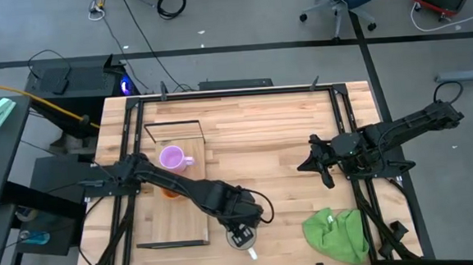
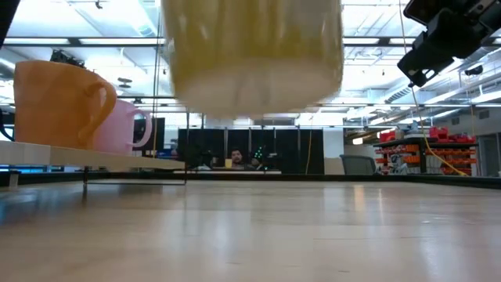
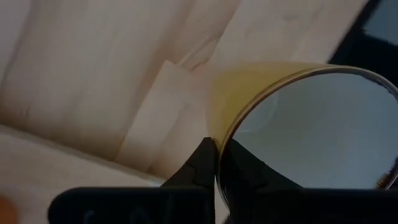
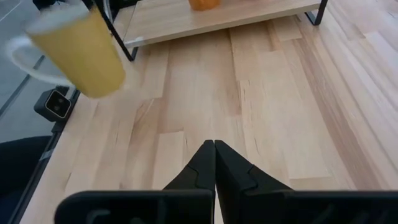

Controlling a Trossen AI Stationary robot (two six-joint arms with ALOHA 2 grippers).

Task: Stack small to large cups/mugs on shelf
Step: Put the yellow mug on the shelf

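Left gripper (image 3: 216, 163) near the table's front edge, just off the shelf's front right corner; fingers pinched together on the rim of the pale yellowish-white ceramic mug (image 3: 298, 118), one finger inside the mouth, one outside; the mug hangs in the air, tilted, its base clear of the wooden tabletop (image 2: 258, 235) in the low view; from the right wrist view the same mug (image 4: 78, 53) shows tipped, with its white handle toward the table edge.

Long light-wood shelf board with thin black wire frame (image 1: 180, 226) lies on the left half of the table, running front to back; small light purple handled mug (image 1: 172, 159) stands upright on it toward the back, handle pointing right; small orange mug (image 2: 59, 106) stands on the shelf nearer the front, mostly hidden under the left arm in the high view; in the low view the orange one overlaps the purple one, whether they touch I cannot tell.

Right gripper (image 4: 215, 163) hovers over bare tabletop at the right side, well apart from the mugs; fingers pressed together, holding nothing.

Crumpled green cloth (image 1: 337, 233) lies at the front right corner of the table.
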